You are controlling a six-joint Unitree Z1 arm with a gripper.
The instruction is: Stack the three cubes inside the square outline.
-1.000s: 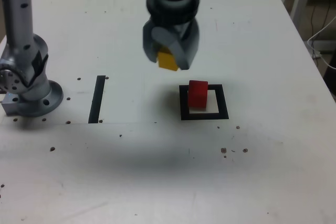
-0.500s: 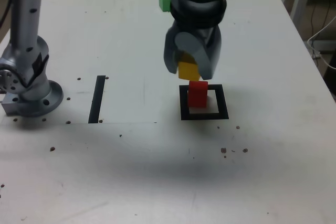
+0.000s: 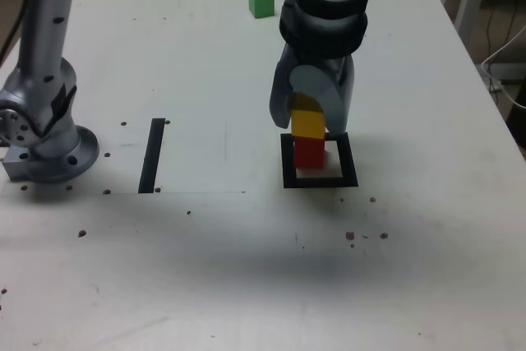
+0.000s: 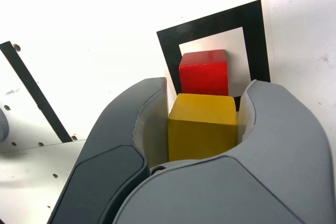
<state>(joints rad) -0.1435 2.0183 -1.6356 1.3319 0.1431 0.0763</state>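
Gripper fingers (image 4: pixel 153 129) grasp the yellow cube (image 4: pixel 202 127). The red cube (image 4: pixel 204 72) sits inside the square outline (image 4: pixel 255 40).

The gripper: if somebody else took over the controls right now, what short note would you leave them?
Gripper: closed on the yellow cube, held up near the red cube; whether the two touch is unclear.
Red cube: inside the square outline, toward its left side in the exterior view.
Green cube: alone on the table, near its far edge in the exterior view.
Done: red cube placed in the outline.
Left: set the yellow cube on the red one and let go, then probably fetch the green cube for the top.
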